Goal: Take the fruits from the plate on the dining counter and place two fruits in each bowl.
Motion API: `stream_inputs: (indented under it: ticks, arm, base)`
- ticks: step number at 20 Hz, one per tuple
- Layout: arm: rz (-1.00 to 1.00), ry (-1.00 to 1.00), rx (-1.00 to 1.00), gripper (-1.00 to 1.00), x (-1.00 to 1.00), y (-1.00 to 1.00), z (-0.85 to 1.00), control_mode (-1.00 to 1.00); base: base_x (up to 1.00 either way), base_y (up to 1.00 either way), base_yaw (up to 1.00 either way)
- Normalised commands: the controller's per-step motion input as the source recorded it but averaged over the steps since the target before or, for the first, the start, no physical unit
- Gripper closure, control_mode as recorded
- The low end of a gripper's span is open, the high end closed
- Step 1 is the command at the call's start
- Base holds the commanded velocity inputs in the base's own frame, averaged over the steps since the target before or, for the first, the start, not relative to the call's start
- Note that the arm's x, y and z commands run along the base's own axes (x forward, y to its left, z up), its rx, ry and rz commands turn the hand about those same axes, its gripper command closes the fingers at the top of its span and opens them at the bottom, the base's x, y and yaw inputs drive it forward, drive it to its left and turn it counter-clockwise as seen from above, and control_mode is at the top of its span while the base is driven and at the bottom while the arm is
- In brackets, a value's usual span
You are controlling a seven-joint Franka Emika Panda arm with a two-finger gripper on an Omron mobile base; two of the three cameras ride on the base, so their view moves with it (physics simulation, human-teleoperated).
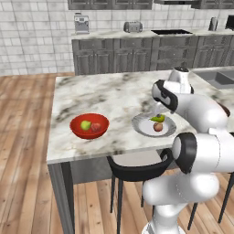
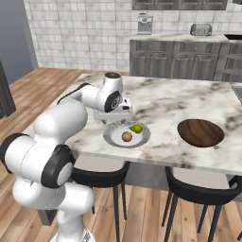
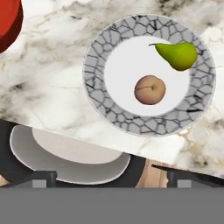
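Hand view, centre frame: small reddish round fruit (image 3: 149,89) on grey-rimmed white plate (image 3: 94,74), light, firm, rollable, best pinched across its middle; gripper (image 3: 109,177) wide open, empty.

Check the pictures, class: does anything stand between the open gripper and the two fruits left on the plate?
Nothing visible does. The gripper hangs open above the plate, and the pear and round reddish fruit lie uncovered.

Plate (image 3: 96,65): grey crackle-patterned rim, white centre; yellow-green pear (image 3: 179,54), reddish-tan round fruit (image 3: 150,89). Counter (image 1: 100,96): white marble, grey-brown veins. Bowls: glossy red (image 1: 77,129), dark brown wood-grained (image 2: 201,132).
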Motion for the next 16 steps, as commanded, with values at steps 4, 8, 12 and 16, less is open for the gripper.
stream_inputs:
  ticks: [4, 8, 12, 16]
  arm:
    - [0.00, 0.00, 0.00, -1.00, 0.26, -0.19, -0.23, -1.00]
    - [0.00, 0.00, 0.00, -1.00, 0.16, -0.09, -0.37, -1.00]
    - [0.00, 0.00, 0.00, -1.00, 0.10, -0.04, -0.51, -1.00]
    - [0.00, 0.00, 0.00, -1.00, 0.17, -0.09, -0.42, -1.00]
  base:
    - [0.00, 0.00, 0.00]
    - [0.00, 0.00, 0.00]
    - [0.00, 0.00, 0.00]
    - [0.00, 0.00, 0.00]
